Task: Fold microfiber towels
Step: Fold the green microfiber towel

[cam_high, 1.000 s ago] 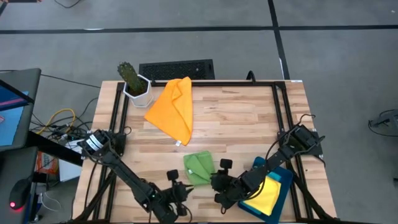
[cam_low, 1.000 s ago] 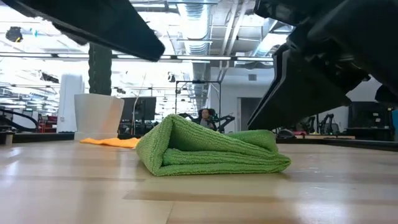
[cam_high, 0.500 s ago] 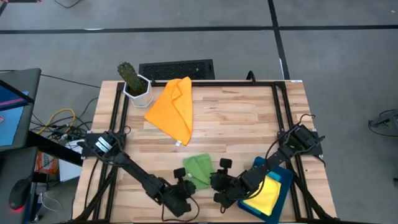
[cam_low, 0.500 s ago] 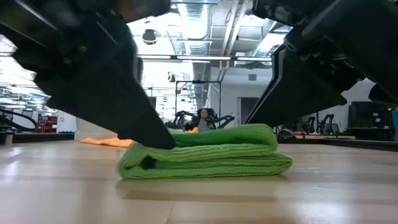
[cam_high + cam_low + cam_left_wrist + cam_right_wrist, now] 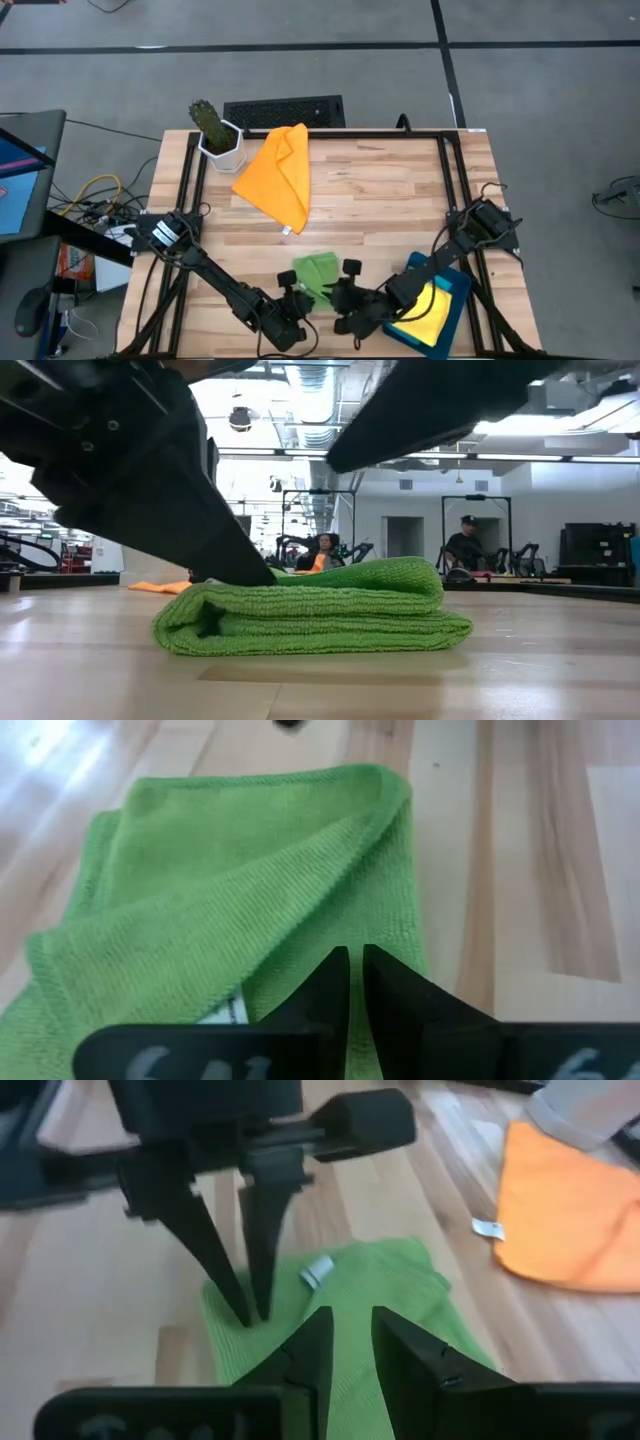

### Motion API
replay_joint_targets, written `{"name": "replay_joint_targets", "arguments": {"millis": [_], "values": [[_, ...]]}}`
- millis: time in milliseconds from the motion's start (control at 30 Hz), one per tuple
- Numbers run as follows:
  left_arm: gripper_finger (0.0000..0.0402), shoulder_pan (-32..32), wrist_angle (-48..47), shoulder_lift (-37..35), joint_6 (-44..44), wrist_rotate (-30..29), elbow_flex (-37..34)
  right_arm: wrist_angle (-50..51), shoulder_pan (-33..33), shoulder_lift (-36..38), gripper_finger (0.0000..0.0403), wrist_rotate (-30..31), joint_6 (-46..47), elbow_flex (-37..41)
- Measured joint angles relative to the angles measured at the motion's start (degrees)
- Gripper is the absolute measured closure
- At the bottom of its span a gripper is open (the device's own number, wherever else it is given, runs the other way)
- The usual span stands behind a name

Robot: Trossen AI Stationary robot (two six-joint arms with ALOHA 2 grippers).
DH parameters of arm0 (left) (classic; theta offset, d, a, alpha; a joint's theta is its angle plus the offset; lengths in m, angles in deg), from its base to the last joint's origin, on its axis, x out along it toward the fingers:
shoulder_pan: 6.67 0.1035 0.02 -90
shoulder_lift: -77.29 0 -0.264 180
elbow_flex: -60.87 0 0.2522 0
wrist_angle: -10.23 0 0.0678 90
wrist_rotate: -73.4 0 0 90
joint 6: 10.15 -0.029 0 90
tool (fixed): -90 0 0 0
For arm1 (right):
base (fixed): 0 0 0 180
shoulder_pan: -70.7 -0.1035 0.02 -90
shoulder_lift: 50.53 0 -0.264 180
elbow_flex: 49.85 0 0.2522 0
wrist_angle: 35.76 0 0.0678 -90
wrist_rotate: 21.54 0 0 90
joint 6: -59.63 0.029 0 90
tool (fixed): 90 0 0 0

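Observation:
A green microfiber towel, folded into several layers, lies flat on the wooden table near its front edge. My left gripper stands on the towel's top with its fingers shut; the right wrist view also shows it. My right gripper hovers just above the same towel from the right. It is open and holds nothing. An orange towel lies crumpled at the far left. A yellow towel lies in the teal tray. My left gripper presses its shut fingertips down on the green towel's top layer, toward the towel's left end. The fingers slant down from the table's near-left side. The towel lies folded and flat on the table under them.
A potted cactus stands at the far left corner, next to the orange towel. The teal tray sits at the near right under the right arm. A black metal frame runs along the table's sides. Bare wood lies in the middle and far right.
My left gripper has come down from the near left onto the green towel. The towel's raised left fold has been pressed flat and now reaches farther left. My right gripper has risen higher and shifted left, over the towel.

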Motion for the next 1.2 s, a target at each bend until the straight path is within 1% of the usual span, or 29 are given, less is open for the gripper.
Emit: {"name": "replay_joint_targets", "arguments": {"millis": [67, 133, 333, 567, 667, 767, 867, 933, 1033, 1133, 1200], "values": [[0.0375, 0.1, 0.0, 0.0, 0.0, -0.8, 0.0, -1.5, 0.6, -0.8, 0.0305, -1.6, 0.3, -0.3], [0.0375, 0.1, 0.0, 0.0, 0.0, -0.9, 0.0, -0.7, 1.2, -1.0, 0.0305, -2.3, 1.5, -0.1], [0.0375, 0.1, -0.1, 0.0, 0.0, -0.8, 0.0, -5.2, 3.4, -1.9, 0.0305, -4.7, 2.7, -0.1], [0.0375, 0.1, -0.2, 0.0, 0.0, -0.8, 0.0, -6.6, 6.1, -1.8, 0.0305, -5.5, -0.1, 0.0], [0.0375, 0.1, -0.2, 0.0, 0.0, -0.8, 0.0, -9.1, 6.8, -1.8, 0.0305, -7.5, -1.5, -0.1], [0.0375, 0.1, -0.2, 0.0, 0.0, -0.9, 0.0, -8.7, 7.3, -1.9, 0.0305, -8.3, -1.7, 0.0], [0.0375, 0.1, -0.1, 0.0, -2.1, -0.9, 0.0, -9.0, 7.3, -2.0, 0.0305, -8.4, -2.6, 0.0], [0.0375, 0.1, -2.3, -0.8, -2.7, -0.6, 0.8, -10.1, 7.4, -3.5, 0.0305, -8.7, -2.8, -0.2], [0.0375, -0.5, -9.0, -4.2, -2.9, 0.4, 5.2, -10.6, 7.2, -3.9, 0.0305, -8.5, -4.2, 0.1], [0.0375, -2.0, -17.4, -6.5, -1.7, -1.9, 9.3, -11.2, 7.0, -3.7, 0.0305, -8.3, -4.2, -0.2], [0.0375, -3.0, -19.1, -6.8, -1.4, -3.5, 9.5, -11.5, 7.0, -3.8, 0.0305, -8.5, -4.3, 0.0]]}}
